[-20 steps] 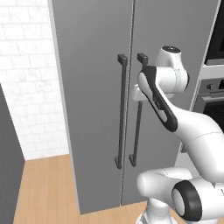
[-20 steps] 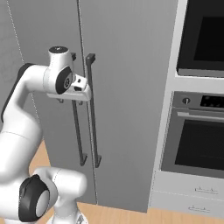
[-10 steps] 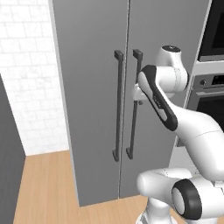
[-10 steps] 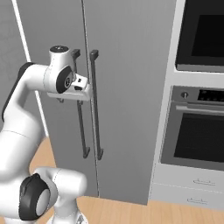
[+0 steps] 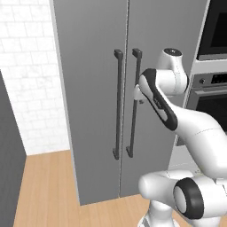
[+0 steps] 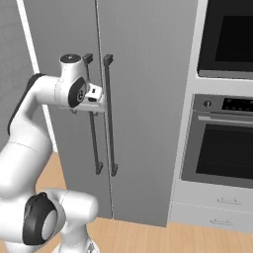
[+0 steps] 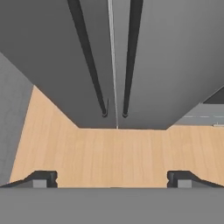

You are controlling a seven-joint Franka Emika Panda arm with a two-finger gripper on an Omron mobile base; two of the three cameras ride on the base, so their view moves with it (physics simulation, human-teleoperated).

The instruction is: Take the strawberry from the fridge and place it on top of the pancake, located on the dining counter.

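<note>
Fridge (image 5: 88, 88) shut; jaws (image 7: 111, 179) spread wide, holding nothing.
The right door's upright handle (image 6: 109, 116) is seen just beside them.

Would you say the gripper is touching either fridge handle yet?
Apart. The hand view shows both fingertips spread wide, with the fridge handles ahead of them and bare floor between.

We're seeing a wood floor (image 5: 48, 186), light brown, w/ long planks. A white brick wall (image 5: 31, 75) is standing at the left. A dark grey panel (image 5: 9, 168) is sitting at the left edge, in front of that wall. On the right, a black wall oven (image 6: 222, 143) w/ silver trim is sitting under another dark oven window (image 6: 230, 39). Grey drawers (image 6: 212, 210) w/ small handles are sitting below it.
</note>
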